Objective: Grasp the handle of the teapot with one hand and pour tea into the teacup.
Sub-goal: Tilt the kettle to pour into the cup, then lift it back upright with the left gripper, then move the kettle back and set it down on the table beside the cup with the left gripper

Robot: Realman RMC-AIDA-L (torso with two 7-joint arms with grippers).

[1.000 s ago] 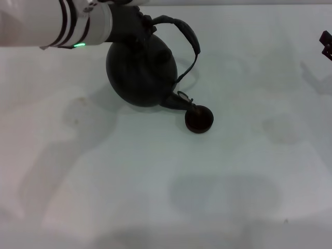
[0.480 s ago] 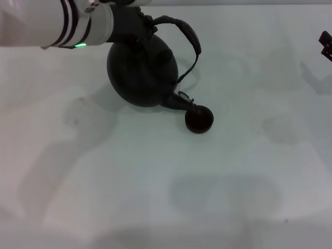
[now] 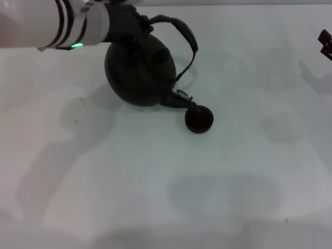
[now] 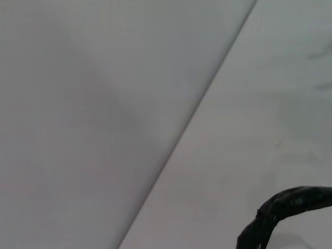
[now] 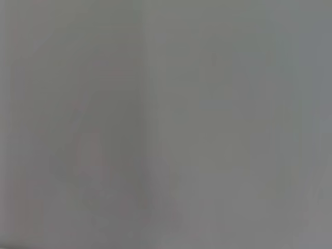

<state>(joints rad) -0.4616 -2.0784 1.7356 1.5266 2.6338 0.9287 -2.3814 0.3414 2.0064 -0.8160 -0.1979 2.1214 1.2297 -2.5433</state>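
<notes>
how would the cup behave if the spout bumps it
The cup looks small next to the teapot, so probably light and easily shoved. It looks low and wide, so likelier to slide than tip. The spout sits right at its rim, leaving little margin.

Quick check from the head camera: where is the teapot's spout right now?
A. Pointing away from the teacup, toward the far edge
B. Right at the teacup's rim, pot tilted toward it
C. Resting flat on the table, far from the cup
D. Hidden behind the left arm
B: the teapot leans with its spout reaching the rim of the teacup, while the left gripper is at the handle.
</notes>
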